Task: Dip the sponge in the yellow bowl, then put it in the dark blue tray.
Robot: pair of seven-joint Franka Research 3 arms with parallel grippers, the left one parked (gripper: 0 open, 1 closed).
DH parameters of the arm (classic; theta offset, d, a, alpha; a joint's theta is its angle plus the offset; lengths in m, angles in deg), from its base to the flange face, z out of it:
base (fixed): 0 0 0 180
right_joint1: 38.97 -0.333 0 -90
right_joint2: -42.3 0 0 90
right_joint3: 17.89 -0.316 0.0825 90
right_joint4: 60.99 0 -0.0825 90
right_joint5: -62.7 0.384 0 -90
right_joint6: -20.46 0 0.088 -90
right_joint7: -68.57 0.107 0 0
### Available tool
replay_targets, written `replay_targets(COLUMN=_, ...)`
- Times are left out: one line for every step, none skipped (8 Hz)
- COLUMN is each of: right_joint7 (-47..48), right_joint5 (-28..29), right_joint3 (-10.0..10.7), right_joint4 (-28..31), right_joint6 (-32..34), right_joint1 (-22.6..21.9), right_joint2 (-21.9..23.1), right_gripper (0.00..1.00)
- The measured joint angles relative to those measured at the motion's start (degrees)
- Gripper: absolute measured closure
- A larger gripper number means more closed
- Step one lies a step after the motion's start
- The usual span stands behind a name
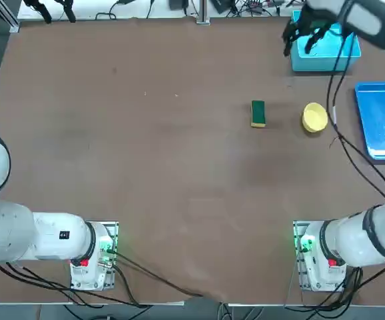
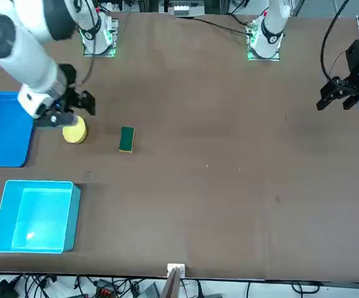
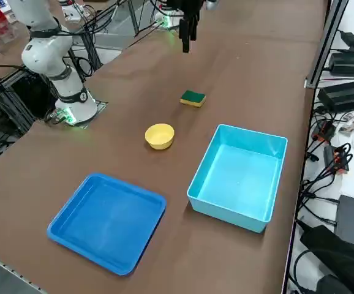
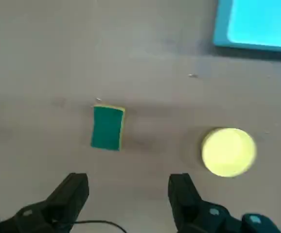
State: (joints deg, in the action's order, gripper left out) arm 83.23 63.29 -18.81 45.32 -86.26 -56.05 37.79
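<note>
Sponge: lay flat on the table, untouched, at nine o'clock of the yellow bowl in the top view. Dark blue tray: held nothing. Right gripper: aloft, fingers spread, holding nothing. Status: no step done; grasping, dipping and traying all remained.

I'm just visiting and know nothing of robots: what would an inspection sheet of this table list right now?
Surface: brown table, bare in the middle.
Job's things: green-topped yellow sponge lying flat beside small round yellow bowl, apart; shallow dark blue tray at the edge.
Clutter: deeper light cyan square bin.
Claw: right claw open, holding nothing, raised above the table.
Cables: black cables hanging from the right arm.
Surroundings: cables and equipment off the table's edges.
</note>
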Motion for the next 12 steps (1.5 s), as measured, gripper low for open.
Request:
replay_targets(right_joint7=2.06, right_joint5=-0.04, right_joint3=0.00, right_joint4=2.11, right_joint6=-3.47, right_joint1=-1.77, right_joint2=-1.71, right_gripper=0.00)
replay_targets(right_joint7=3.16, right_joint5=-0.13, right_joint3=0.00, right_joint4=3.18, right_joint6=-5.43, right_joint1=-3.17, right_joint2=-3.89, right_gripper=0.00)
replay_targets(right_joint7=3.53, right_joint5=-0.16, right_joint3=0.00, right_joint4=3.34, right_joint6=-6.91, right_joint1=-4.13, right_joint2=-6.20, right_gripper=0.00)
replay_targets(right_joint7=3.65, right_joint5=-0.16, right_joint3=0.03, right_joint4=3.35, right_joint6=-8.60, right_joint1=-4.79, right_joint2=-8.30, right_gripper=0.00)
replay_targets(right_joint7=4.08, right_joint5=-0.16, right_joint3=0.03, right_joint4=3.38, right_joint6=-10.10, right_joint1=-5.39, right_joint2=-10.36, right_gripper=0.00)
replay_targets(right_joint7=4.64, right_joint5=-0.17, right_joint3=0.04, right_joint4=3.43, right_joint6=-11.47, right_joint1=-5.82, right_joint2=-12.21, right_gripper=0.00)
replay_targets(right_joint7=5.24, right_joint5=-0.17, right_joint3=0.05, right_joint4=3.56, right_joint6=-13.43, right_joint1=-6.01, right_joint2=-13.89, right_gripper=0.00)
replay_targets(right_joint7=5.76, right_joint5=-0.18, right_joint3=0.10, right_joint4=3.92, right_joint6=-16.00, right_joint1=-6.05, right_joint2=-15.41, right_gripper=0.00)
replay_targets(right_joint7=5.87, right_joint5=-0.18, right_joint3=0.16, right_joint4=4.52, right_joint6=-17.77, right_joint1=-6.13, right_joint2=-16.55, right_gripper=0.01)
replay_targets(right_joint7=5.88, right_joint5=-0.18, right_joint3=0.17, right_joint4=5.61, right_joint6=-19.39, right_joint1=-6.49, right_joint2=-17.29, right_gripper=0.01)
replay_targets(right_joint7=6.04, right_joint5=-0.18, right_joint3=0.16, right_joint4=7.45, right_joint6=-22.22, right_joint1=-7.13, right_joint2=-17.80, right_gripper=0.01)
replay_targets(right_joint7=6.50, right_joint5=-0.18, right_joint3=0.16, right_joint4=9.58, right_joint6=-25.01, right_joint1=-7.65, right_joint2=-18.12, right_gripper=0.01)
